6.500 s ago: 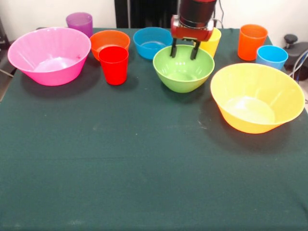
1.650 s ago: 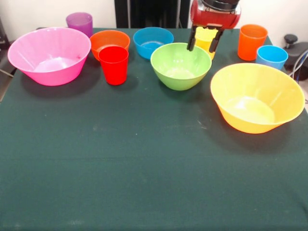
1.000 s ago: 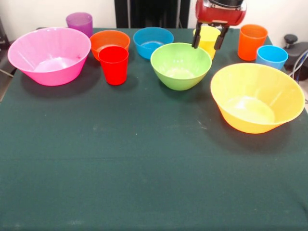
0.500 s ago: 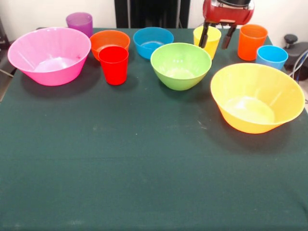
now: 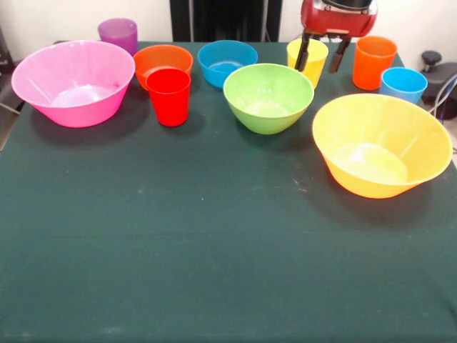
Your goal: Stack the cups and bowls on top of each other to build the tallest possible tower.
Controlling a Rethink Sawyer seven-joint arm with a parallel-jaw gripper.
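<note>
All cups and bowls stand apart on the green cloth, open side up; none is stacked. From the left: pink bowl (image 5: 71, 84), purple cup (image 5: 118, 33), small orange bowl (image 5: 163, 61), red cup (image 5: 169, 97), blue bowl (image 5: 227, 63), green bowl (image 5: 268, 98), yellow cup (image 5: 311, 73), orange cup (image 5: 374, 63), light blue cup (image 5: 403, 84), yellow-orange bowl (image 5: 382, 146). My gripper (image 5: 319, 57) is open and empty at the back. Its left finger stands before the yellow cup's rim, its right finger between the yellow and orange cups.
The robot's black pedestal (image 5: 214, 18) stands behind the table. A black object with cables (image 5: 434, 66) sits off the right edge. The dark green cloth (image 5: 214, 250) covers the table down to the near edge.
My gripper has moved from over the green bowl to the right and up, past the yellow cup's front to its right side. The green bowl has shifted slightly left.
</note>
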